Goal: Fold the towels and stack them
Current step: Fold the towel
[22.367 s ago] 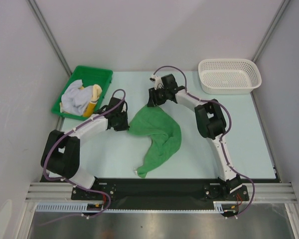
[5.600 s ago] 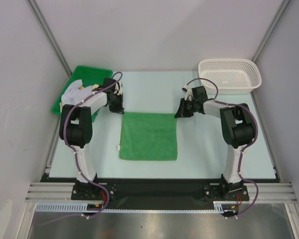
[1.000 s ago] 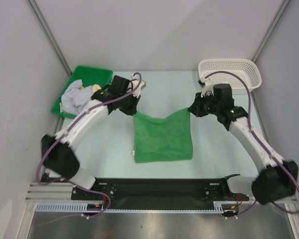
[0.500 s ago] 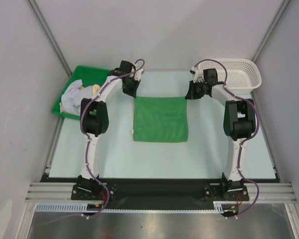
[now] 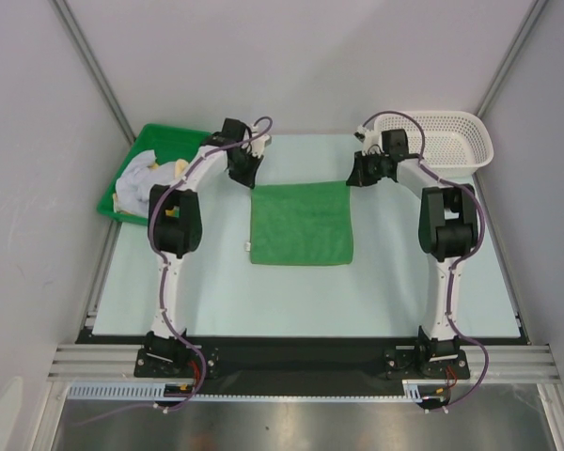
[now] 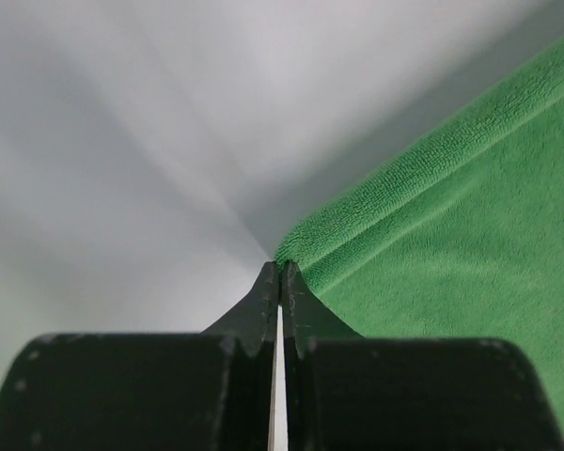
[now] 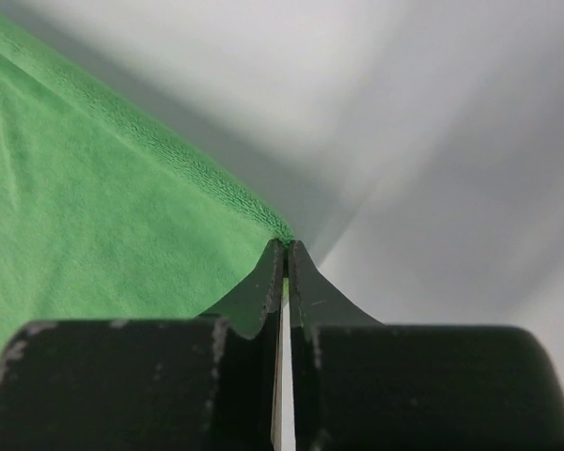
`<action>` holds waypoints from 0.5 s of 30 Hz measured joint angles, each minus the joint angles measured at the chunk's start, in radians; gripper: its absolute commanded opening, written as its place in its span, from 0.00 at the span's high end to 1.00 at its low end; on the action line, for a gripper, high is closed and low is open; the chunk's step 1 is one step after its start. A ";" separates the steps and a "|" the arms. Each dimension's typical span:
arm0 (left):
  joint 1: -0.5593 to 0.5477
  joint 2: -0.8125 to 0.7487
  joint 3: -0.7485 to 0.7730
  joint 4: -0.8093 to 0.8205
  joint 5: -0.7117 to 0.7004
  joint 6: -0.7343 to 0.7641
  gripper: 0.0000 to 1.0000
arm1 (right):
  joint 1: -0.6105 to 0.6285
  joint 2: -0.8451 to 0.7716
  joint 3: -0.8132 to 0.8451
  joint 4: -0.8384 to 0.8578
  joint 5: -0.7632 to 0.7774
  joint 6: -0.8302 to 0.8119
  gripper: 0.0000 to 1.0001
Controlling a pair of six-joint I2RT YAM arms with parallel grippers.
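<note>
While L pincer (image 6: pixel 280 274), R pincer (image 7: pixel 287 248) nip fuzzy green towel (image 5: pixel 301 224), it's rect.

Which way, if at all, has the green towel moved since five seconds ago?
Yes. The green towel now lies farther back on the table and a little to the right, nearer to the white mesh basket.

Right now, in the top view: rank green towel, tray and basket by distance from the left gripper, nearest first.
1. green towel: its far-left corner is pinched in the left gripper.
2. tray: off to the gripper's left, at the table's far-left corner.
3. basket: far-right corner.
</note>
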 measured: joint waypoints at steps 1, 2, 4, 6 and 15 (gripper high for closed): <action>-0.001 -0.012 -0.021 0.005 0.000 0.006 1.00 | 0.000 -0.008 -0.016 0.005 0.000 -0.002 1.00; -0.003 -0.029 -0.051 0.008 -0.002 0.011 1.00 | 0.000 -0.021 -0.037 0.011 0.000 -0.003 1.00; -0.009 -0.071 -0.114 0.018 -0.003 0.017 1.00 | 0.000 -0.063 -0.097 0.021 0.001 -0.004 1.00; -0.018 -0.114 -0.164 0.022 -0.004 0.023 1.00 | 0.000 -0.110 -0.154 0.034 0.001 -0.002 1.00; -0.071 -0.336 -0.380 0.067 -0.019 0.031 1.00 | 0.012 -0.355 -0.379 0.072 0.022 0.019 1.00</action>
